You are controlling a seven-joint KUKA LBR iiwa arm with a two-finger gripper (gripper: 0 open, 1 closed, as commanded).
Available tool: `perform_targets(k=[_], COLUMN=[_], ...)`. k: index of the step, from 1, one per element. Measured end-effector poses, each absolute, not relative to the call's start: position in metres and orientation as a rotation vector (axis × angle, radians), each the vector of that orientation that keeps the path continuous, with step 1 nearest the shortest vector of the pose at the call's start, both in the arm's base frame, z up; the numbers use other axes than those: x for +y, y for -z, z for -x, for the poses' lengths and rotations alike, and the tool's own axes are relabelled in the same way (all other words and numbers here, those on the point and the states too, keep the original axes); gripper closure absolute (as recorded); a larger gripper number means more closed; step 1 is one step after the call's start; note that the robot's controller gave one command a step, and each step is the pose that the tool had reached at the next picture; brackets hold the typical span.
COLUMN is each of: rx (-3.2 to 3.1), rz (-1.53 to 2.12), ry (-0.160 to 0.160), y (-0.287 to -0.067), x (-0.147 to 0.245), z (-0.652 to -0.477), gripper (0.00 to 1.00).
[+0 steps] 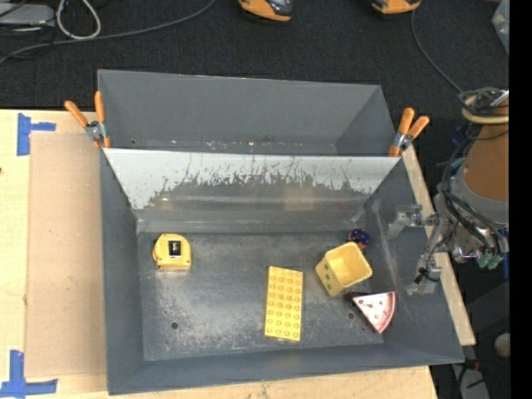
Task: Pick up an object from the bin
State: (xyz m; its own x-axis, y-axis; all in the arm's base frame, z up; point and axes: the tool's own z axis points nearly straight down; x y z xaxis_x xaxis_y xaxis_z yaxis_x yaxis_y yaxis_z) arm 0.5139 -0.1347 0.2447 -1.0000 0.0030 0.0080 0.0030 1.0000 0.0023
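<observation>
The gripper (421, 260) hangs over the right wall of the bin (208, 314), just right of the yellow cup (343, 268), whether open or closed I cannot tell, with a pizza-slice toy (376, 310) lying nearest, just below-right of that cup, and a yellow studded plate (283, 302) left of it.

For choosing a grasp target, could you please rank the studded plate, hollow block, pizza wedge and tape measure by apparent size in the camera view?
1. flat yellow studded plastic plate
2. yellow hollow plastic block
3. red-and-white pizza-slice wedge and round yellow tape measure: too alike to rank.
</observation>
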Motion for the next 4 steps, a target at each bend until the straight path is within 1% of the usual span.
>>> perform_targets(k=[1,2,3,4], rx=[-3.141,-3.143,-3.158,-3.137], rz=[-0.003,0.070,0.000,0.205], ry=[0.001,0.001,-0.004,0.002], y=[-0.248,-0.155,-0.161,-0.125], x=[-0.134,-0.140,-0.140,-0.126], z=[-0.516,-0.546,-0.580,-0.587], gripper=[0.00,0.00,0.00,0.00])
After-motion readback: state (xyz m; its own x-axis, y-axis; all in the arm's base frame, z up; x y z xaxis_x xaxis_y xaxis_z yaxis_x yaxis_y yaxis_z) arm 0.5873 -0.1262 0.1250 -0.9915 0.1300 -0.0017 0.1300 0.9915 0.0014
